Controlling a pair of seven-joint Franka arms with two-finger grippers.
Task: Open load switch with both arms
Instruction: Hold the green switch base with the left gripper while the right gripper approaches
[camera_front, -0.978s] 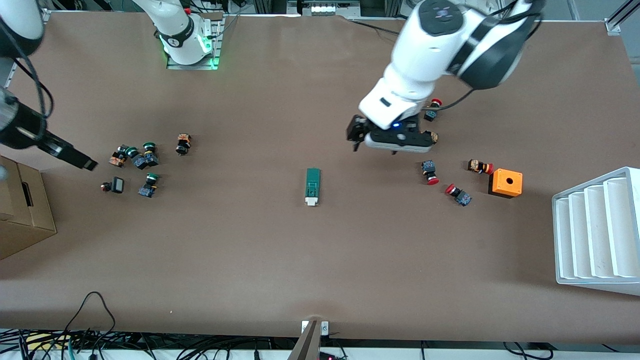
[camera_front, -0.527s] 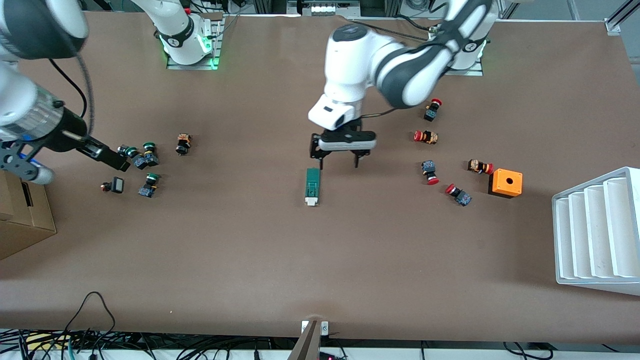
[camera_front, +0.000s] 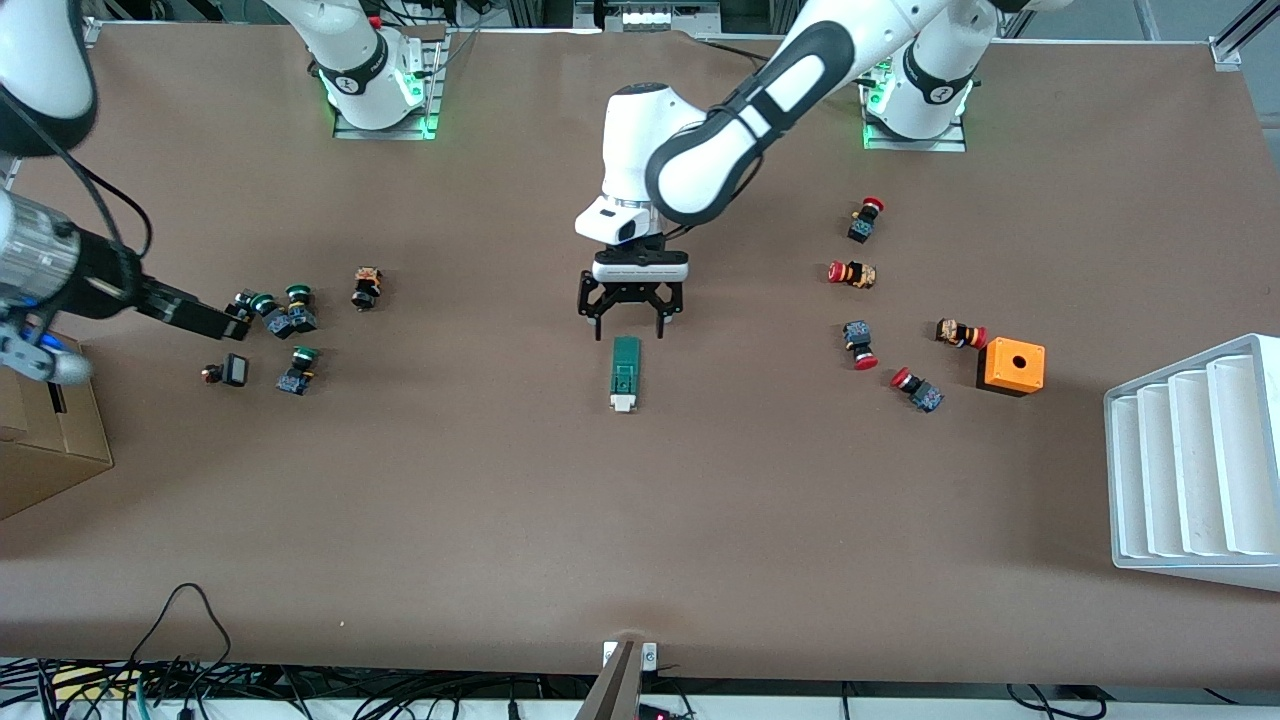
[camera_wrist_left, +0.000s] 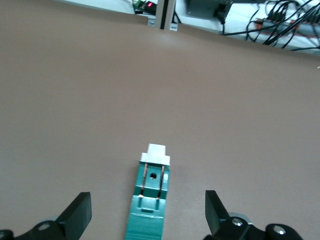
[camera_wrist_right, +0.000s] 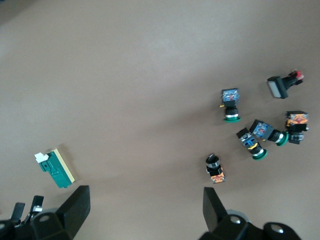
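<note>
The load switch (camera_front: 625, 373) lies lengthwise, white tab toward the front camera.

Both arms (camera_front: 720, 150) are glossy white with dark grey bands at the joints. Each base (camera_front: 375, 90) glows green. The left gripper (camera_front: 630, 322) and right gripper (camera_front: 190, 318) are black; a black cable trails along the right arm.

You find the load switch (camera_front: 625, 373) at the frame's centre, lying on the table (camera_front: 640, 520). The left gripper (camera_front: 631, 318) hangs just above it in the frame, over the switch's upper end. One button cluster (camera_front: 275, 335) lies at mid-left, another (camera_front: 895, 310) at mid-right beside the box (camera_front: 1011, 366). The right gripper (camera_front: 215, 320) sits at the mid-left cluster's edge.
</note>
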